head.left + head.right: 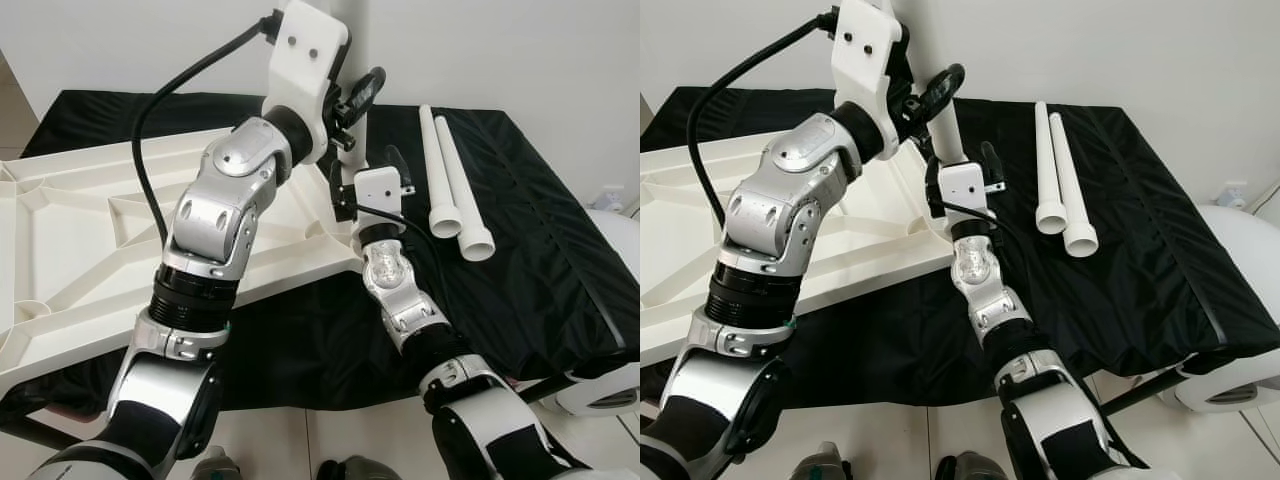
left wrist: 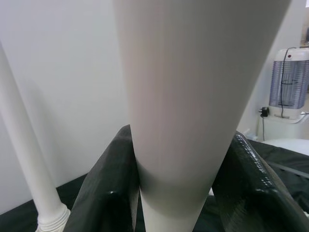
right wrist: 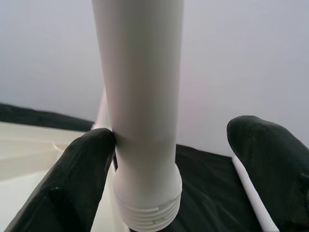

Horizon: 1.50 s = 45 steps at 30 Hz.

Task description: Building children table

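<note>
Far left, the white moulded plastic tabletop lies underside up on the black cloth-covered bench, ribs showing; moving in, the left gripper is up high, its two black fingers pressed onto the upright white plastic table leg — that's a firm pinch, seen clearly in the left wrist view; just below it, the right gripper sits at the leg's threaded foot, fingers spread, one pad touching the leg's side, the other well apart. The leg's long axis runs straight up from the tabletop's near corner, so the coming move, I'd say, turns on keeping that axis plumb over the socket while it screws in — the left holds high, the right is nearer the thread. Further right, two spare white tapered legs lie side by side on the cloth, flared ends toward the robot, waiting.
</note>
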{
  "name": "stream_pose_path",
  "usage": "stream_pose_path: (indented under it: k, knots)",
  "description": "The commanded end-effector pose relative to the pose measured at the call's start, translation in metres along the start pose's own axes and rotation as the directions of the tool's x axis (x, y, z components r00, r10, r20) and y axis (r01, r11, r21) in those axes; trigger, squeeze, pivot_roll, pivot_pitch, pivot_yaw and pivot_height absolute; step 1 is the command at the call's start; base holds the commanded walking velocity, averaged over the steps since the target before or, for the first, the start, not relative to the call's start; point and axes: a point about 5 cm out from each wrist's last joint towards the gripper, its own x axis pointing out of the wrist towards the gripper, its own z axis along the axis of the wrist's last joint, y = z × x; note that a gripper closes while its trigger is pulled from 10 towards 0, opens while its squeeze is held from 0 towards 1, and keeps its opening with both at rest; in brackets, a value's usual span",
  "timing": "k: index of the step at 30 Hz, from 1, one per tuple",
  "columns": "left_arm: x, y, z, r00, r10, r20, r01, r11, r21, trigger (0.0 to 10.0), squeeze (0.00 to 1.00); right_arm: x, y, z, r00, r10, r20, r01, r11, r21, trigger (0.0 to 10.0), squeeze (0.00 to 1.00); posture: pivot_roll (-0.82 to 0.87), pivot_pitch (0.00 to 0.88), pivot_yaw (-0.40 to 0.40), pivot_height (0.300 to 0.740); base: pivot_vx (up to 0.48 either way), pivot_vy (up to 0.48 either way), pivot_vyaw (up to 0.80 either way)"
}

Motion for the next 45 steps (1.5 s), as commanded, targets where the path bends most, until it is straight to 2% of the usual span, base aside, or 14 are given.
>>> stream_pose_path:
  k: [1,2,6,18,37,38,39,40,42,43,44,45]
  knots:
    - [0.002,0.004,0.010,0.994,0.101,0.037,-0.102,0.995,0.015,10.0,0.00,0.001,0.000,0.003,1.000,0.003,0.025,-0.004,0.999,0.036,10.0,0.00,0.10,0.000,-0.087,0.740,0.000,0.000,0.00]
    - [0.002,0.004,0.010,0.994,0.102,0.038,-0.102,0.995,0.014,10.0,0.00,0.001,0.002,0.005,0.999,0.023,0.034,-0.025,0.997,0.067,10.0,0.00,0.10,0.000,-0.085,0.740,0.000,0.000,0.00]
    - [0.003,0.003,0.011,0.994,0.099,0.043,-0.100,0.995,0.015,10.0,0.00,0.001,0.005,0.004,0.999,0.037,0.036,-0.039,0.996,0.076,10.0,0.00,0.10,0.000,-0.085,0.740,0.000,0.000,0.00]
    - [0.004,-0.004,0.015,0.995,0.080,0.051,-0.081,0.997,0.005,10.0,0.00,0.009,-0.001,0.004,0.999,-0.009,0.046,0.008,1.000,0.022,10.0,0.00,0.10,0.000,-0.085,0.740,0.000,0.000,0.00]
    - [0.004,-0.016,0.012,0.998,0.050,0.041,-0.050,0.999,-0.012,10.0,0.00,0.020,-0.007,0.006,0.997,-0.032,0.063,0.033,0.999,-0.004,10.0,0.00,0.10,0.000,-0.088,0.740,0.000,0.000,0.00]
    - [0.004,-0.017,0.012,0.998,0.050,0.039,-0.050,0.999,-0.010,10.0,0.00,0.020,-0.008,0.006,0.997,-0.036,0.066,0.036,0.999,-0.009,9.2,0.00,0.10,0.000,-0.088,0.740,0.000,0.000,0.00]
    - [0.004,-0.017,0.012,0.998,0.050,0.039,-0.050,0.999,-0.010,10.0,0.00,0.020,-0.008,0.006,0.997,-0.036,0.066,0.036,0.999,-0.009,9.2,0.00,0.10,0.000,-0.088,0.740,0.000,0.000,0.00]
    - [0.004,-0.017,0.012,0.998,0.051,0.038,-0.050,0.999,-0.008,10.0,0.00,0.021,-0.008,0.006,0.997,-0.039,0.066,0.039,0.999,-0.010,4.7,0.00,0.10,0.000,-0.088,0.740,0.000,0.000,0.00]
    - [0.004,-0.017,0.012,0.998,0.051,0.038,-0.050,0.999,-0.008,10.0,0.00,0.021,-0.008,0.006,0.997,-0.039,0.066,0.039,0.999,-0.010,4.7,0.00,0.10,0.000,-0.088,0.740,0.000,0.000,0.00]
    - [0.004,-0.017,0.012,0.998,0.051,0.038,-0.050,0.999,-0.007,10.0,0.00,0.021,-0.008,0.006,0.997,-0.036,0.067,0.037,0.999,-0.012,2.5,0.00,0.10,0.000,-0.088,0.740,0.000,0.000,0.00]
    - [0.004,-0.017,0.012,0.998,0.051,0.038,-0.050,0.999,-0.007,10.0,0.00,0.021,-0.008,0.006,0.997,-0.036,0.067,0.037,0.999,-0.012,2.5,0.00,0.10,0.000,-0.088,0.740,0.000,0.000,0.00]
    - [0.004,-0.017,0.012,0.998,0.050,0.038,-0.050,0.999,-0.006,10.0,0.00,0.021,-0.009,0.006,0.997,-0.034,0.073,0.036,0.999,-0.024,0.8,0.00,0.10,0.000,-0.088,0.740,0.000,0.000,0.00]
